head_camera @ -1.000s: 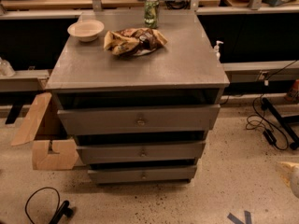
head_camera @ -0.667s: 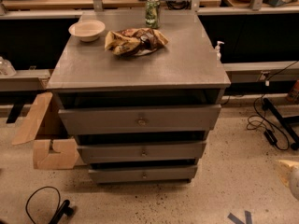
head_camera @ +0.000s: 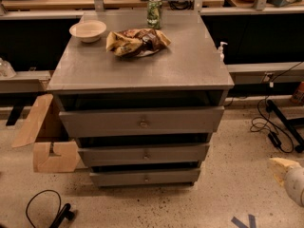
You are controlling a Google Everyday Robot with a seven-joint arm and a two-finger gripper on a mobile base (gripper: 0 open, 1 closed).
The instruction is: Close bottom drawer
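The grey cabinet (head_camera: 142, 65) has three drawer fronts stacked under its top. The bottom drawer (head_camera: 118, 178) is the slimmest front, lowest, near the floor, with a small round knob (head_camera: 146, 178) at its centre. A dark gap shows above it, and it seems pulled out a little. My gripper (head_camera: 287, 175), pale with a yellowish tip, is at the lower right edge of the view. It is low over the floor, well to the right of the bottom drawer and apart from it.
On the cabinet top are a white bowl (head_camera: 88, 30), a crumpled snack bag (head_camera: 135, 42) and a green can (head_camera: 154, 12). An open cardboard box (head_camera: 47, 141) stands left of the cabinet. Cables (head_camera: 273, 132) lie on the floor at right, another cable (head_camera: 45, 208) at lower left.
My gripper has come a little further into view from the right edge. The drawers and the things on the cabinet have not moved.
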